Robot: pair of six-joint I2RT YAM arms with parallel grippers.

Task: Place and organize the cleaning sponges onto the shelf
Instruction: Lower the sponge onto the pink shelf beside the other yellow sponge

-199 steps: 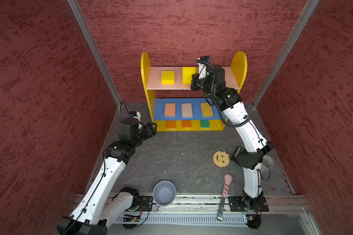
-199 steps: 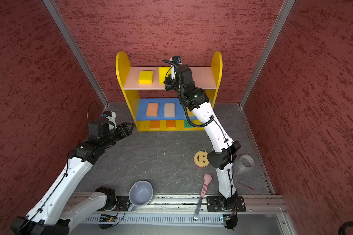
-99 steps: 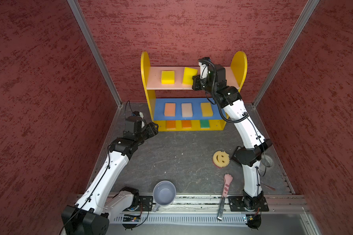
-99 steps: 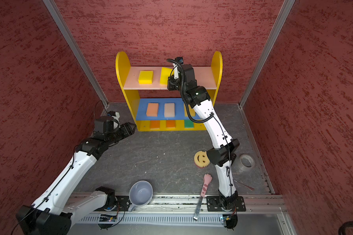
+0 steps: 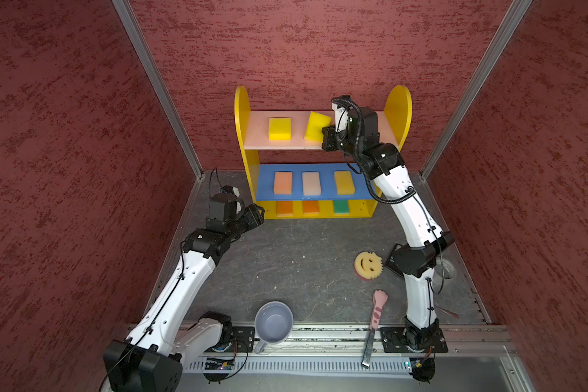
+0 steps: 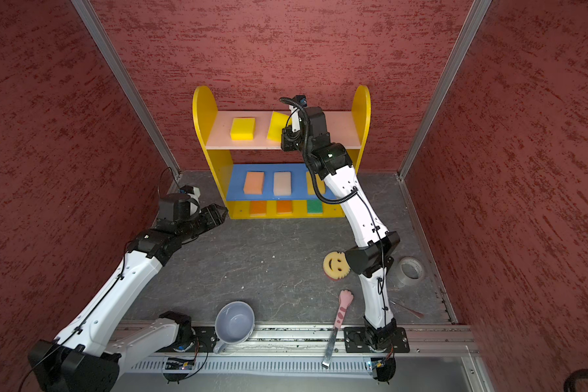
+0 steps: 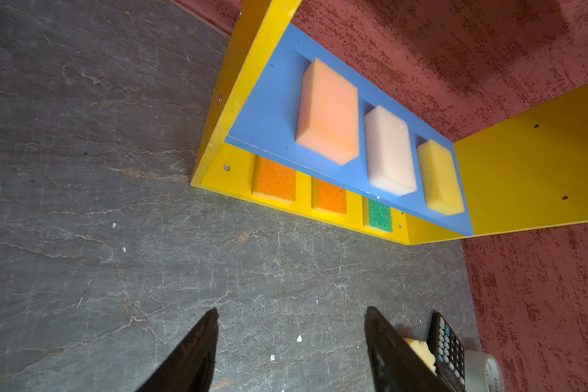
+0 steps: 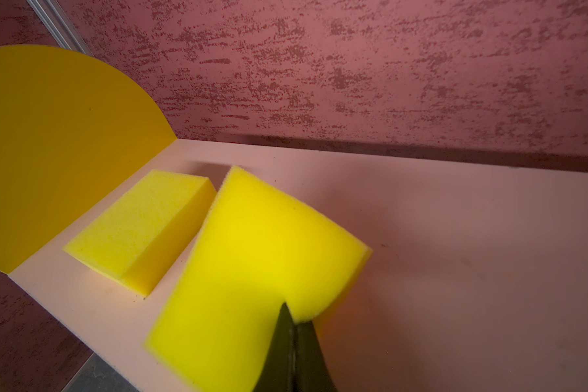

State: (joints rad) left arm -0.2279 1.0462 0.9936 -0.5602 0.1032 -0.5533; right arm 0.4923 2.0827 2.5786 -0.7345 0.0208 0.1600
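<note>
Yellow sponge (image 5: 316,126) has turned askew over shelf (image 5: 397,105), right hand (image 8: 291,317) pinching it, left hand (image 7: 291,310) spread

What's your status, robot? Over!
Right claw shut, pinching tilted bright yellow rectangular foam sponge at pink top board. Left claw open, empty. Round cream smiley-face sponge on floor. Nothing in the way.

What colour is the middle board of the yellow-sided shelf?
Blue; the shelf's flat middle board shows best in the left wrist view.

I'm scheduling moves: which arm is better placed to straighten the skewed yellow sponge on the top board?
Right. The right gripper, shut, touches the skewed yellow sponge; the left gripper hangs open low by the shelf.
</note>
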